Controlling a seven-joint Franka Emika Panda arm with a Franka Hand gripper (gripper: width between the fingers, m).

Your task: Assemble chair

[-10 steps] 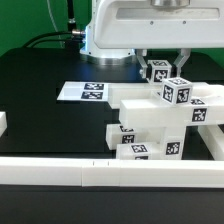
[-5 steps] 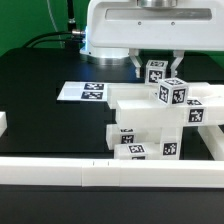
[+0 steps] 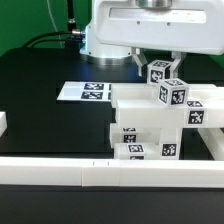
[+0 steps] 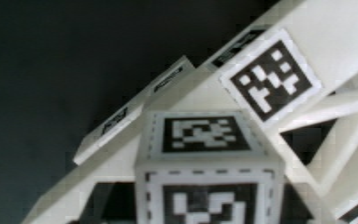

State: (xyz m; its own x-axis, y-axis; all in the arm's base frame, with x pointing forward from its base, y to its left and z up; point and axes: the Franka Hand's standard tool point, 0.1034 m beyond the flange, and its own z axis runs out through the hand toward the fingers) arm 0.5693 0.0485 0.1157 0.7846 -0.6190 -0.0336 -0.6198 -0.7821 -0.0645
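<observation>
Gripping a square post (image 3: 159,72) of the chair (image 3: 160,122), the gripper (image 3: 158,63) sat at the upper right of the exterior frame, its fingers closed on the tagged post top. The chair's joined white pieces filled the right half, above the border rail (image 3: 100,172). The marker board (image 3: 87,91) lay left of centre.

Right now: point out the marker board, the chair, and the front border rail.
marker board (image 3: 85,91), exterior view, on its printed tags.
chair (image 3: 150,117), exterior view, on the white top face of the joined pieces.
front border rail (image 3: 60,176), exterior view, on its long front side.
</observation>
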